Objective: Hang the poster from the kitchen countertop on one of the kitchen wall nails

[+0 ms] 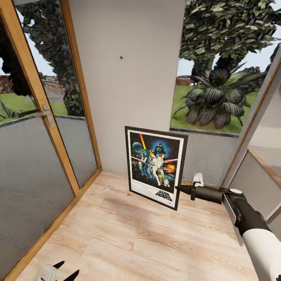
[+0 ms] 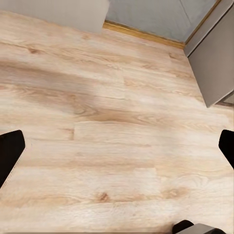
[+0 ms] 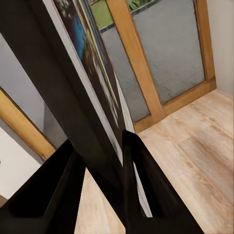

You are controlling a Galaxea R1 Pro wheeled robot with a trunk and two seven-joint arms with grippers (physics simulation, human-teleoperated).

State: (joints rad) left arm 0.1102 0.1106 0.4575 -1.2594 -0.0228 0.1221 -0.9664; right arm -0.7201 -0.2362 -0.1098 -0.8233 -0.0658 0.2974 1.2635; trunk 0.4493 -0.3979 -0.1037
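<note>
- Poster [image 1: 156, 166] hangs in my right pincer [image 1: 180, 189], pinched at its right edge near the lower corner; it is upright, a little tilted, clear of the wooden floor [image 1: 128, 234], in front of the grey wall panel [image 1: 125, 78].
- Right wrist view confirms it: my two black fingers [image 3: 58, 195] sit on either side of the frame edge [image 3: 73, 107].
- Wall nail [image 1: 121, 57] shows as a small dark dot at about 11 o'clock from the poster, well above it.
- To do this well, I judge I must lift the poster high and carry it toward 11 o'clock, keeping its face parallel to the wall.
- Holding it low on one edge, it may swing; I should move slowly.
- My left pincer [image 1: 66, 270] is spread and holds nothing, low at 7 o'clock over the floor.
</note>
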